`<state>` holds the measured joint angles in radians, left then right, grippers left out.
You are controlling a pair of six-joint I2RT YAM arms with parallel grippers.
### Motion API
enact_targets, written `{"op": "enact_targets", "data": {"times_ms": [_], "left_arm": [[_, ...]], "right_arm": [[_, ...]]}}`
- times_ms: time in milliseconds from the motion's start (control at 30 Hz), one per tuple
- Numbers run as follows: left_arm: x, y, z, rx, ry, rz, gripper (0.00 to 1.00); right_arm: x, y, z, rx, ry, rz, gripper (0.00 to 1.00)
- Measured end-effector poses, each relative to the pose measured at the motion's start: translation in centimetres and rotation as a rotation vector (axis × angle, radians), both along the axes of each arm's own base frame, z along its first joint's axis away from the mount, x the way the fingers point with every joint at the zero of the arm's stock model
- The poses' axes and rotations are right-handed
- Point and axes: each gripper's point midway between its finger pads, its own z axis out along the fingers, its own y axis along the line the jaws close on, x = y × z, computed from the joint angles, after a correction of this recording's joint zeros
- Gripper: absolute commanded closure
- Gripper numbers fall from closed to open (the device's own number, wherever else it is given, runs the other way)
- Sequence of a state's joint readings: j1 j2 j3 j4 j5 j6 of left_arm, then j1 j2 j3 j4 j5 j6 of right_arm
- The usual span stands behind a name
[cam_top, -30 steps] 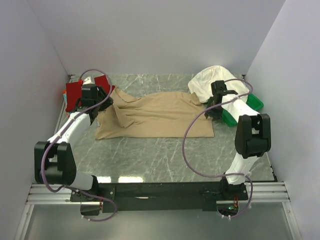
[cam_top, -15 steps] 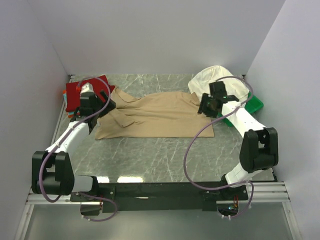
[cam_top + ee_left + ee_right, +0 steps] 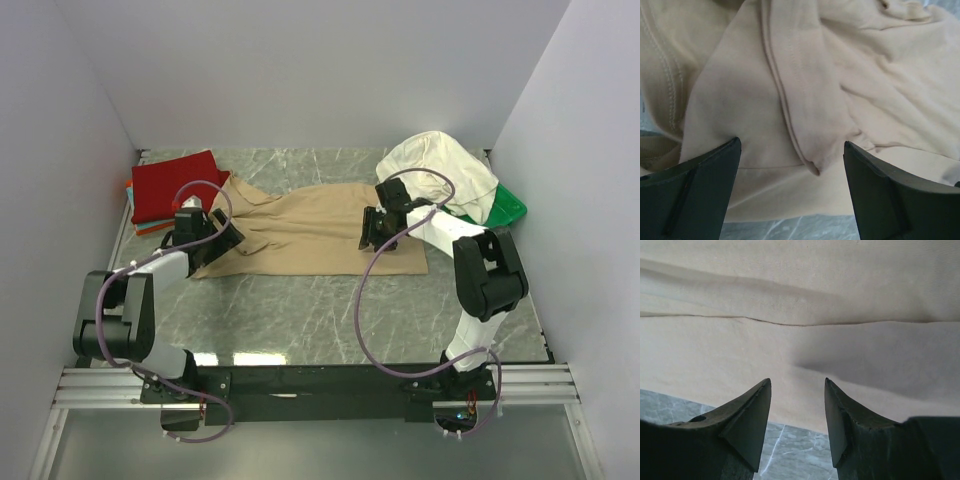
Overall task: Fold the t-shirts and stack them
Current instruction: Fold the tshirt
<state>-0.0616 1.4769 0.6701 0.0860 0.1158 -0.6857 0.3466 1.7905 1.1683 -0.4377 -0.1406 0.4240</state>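
Tan t-shirt (image 3: pixel 310 225), limp and light, on the tabletop (image 3: pixel 300 310). Left tool (image 3: pixel 790 145) and right tool (image 3: pixel 797 382), both released and empty, hover over its opposite ends; probably best pinched at the hems.

Matt tan cloth shirt (image 3: pixel 300 225) on glossy marbled table (image 3: pixel 300 310).

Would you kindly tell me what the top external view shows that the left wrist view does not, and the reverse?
Only the top external view shows the folded red t-shirt at far left, the cream-white t-shirt heaped over the green tray, and the right gripper. Only the left wrist view shows the stitched hem fold up close. Both show the tan t-shirt, the open left gripper and the marble table.
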Motion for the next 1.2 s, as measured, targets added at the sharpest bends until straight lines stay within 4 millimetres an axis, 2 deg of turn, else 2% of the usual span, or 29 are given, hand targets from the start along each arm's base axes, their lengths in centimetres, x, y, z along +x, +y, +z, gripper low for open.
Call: {"op": "enact_targets", "data": {"times_ms": [133,300,433,633,967,1200], "left_arm": [[-0.5,0.3,-1.3,0.004,0.028,0.015,0.11],[-0.4,0.4,-1.3,0.011,0.019,0.023,0.11],[-0.6,0.6,-1.3,0.014,0.005,0.027,0.11],[-2.0,0.8,-1.3,0.013,0.009,0.039,0.1],[-5.3,1.1,-1.1,-0.023,0.03,0.106,0.09],[-6.7,1.5,0.7,-0.037,-0.009,0.138,0.09]], "right_arm": [[-0.3,-0.1,-0.7,0.0,0.01,-0.004,0.47],[-1.0,-0.3,-2.0,-0.013,0.04,-0.006,0.47],[-0.9,-0.4,-2.2,-0.016,0.038,-0.008,0.47],[-1.5,-0.4,-2.3,0.01,0.014,-0.024,0.49],[-5.5,-1.1,-2.4,0.058,0.017,-0.049,0.51],[-9.1,-2.0,-2.2,0.032,0.078,-0.044,0.51]]}}
